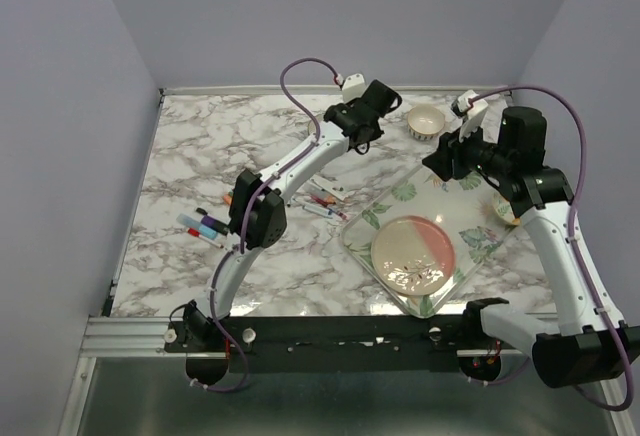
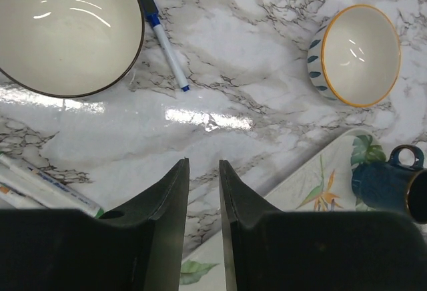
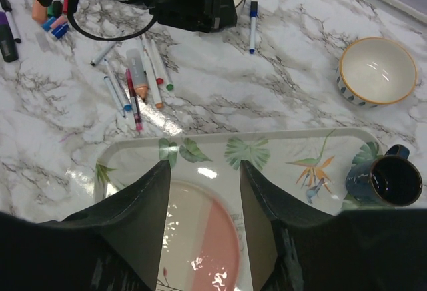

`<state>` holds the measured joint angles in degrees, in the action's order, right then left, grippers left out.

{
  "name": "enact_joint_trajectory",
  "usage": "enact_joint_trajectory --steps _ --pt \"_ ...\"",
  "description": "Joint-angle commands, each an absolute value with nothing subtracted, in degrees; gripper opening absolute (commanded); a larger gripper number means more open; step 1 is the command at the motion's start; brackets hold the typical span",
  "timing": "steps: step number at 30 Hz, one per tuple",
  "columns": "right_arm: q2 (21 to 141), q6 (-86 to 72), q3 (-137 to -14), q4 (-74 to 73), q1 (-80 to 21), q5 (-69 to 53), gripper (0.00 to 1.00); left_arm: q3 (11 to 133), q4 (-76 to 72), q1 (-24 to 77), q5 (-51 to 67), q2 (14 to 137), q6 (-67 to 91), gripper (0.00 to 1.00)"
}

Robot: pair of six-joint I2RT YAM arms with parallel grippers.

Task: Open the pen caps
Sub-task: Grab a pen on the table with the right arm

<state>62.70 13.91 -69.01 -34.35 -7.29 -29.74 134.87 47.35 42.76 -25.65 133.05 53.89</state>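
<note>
The left gripper (image 2: 203,165) has its two dark jaws almost together, with only a thin slit between them, and nothing is in this slit; it touches nothing and hangs over the white marble-patterned table (image 2: 253,104), at the edge of the tray. The right gripper (image 3: 203,165) stands clearly wider, about half open, and also holds nothing; it hangs over the rectangular tray with green leaf prints (image 3: 280,147) and the round cream and pink plate (image 3: 200,237) that lies on it. In the top view the left arm (image 1: 300,161) reaches far forward and to the right, while the right arm (image 1: 555,226) bends at the elbow and leans left over the tray. The small plastic pen caps in blue, purple and red (image 1: 205,226) sit on thin white marker pens (image 1: 188,221) at the left side of the table, well apart from both grippers; more capped pens (image 3: 137,84) lie just beside the tray's far-left edge. Only the left wrist view shows well the large cream bowl with dark rim (image 2: 60,31), hidden by the arm from above, with one blue-capped pen (image 2: 165,44) beside it. The small orange-rimmed bowl (image 2: 360,54) appears in all views; the dark blue mug (image 3: 387,181) on the tray is clear only in the wrist views
</note>
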Motion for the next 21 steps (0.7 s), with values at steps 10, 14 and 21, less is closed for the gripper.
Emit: enact_joint_trajectory --steps 10,14,21 --pt "61.52 13.45 -66.89 -32.87 -5.63 -29.53 0.54 141.06 44.56 41.05 -22.59 144.66 56.60 0.39" --pt "61.44 13.27 -66.71 -32.87 -5.63 -30.32 0.54 140.98 44.48 40.08 -21.98 146.51 58.44 0.39" --pt "61.87 13.18 -66.62 -32.96 -5.63 -31.29 0.54 142.64 42.72 38.85 -20.66 149.59 60.47 0.40"
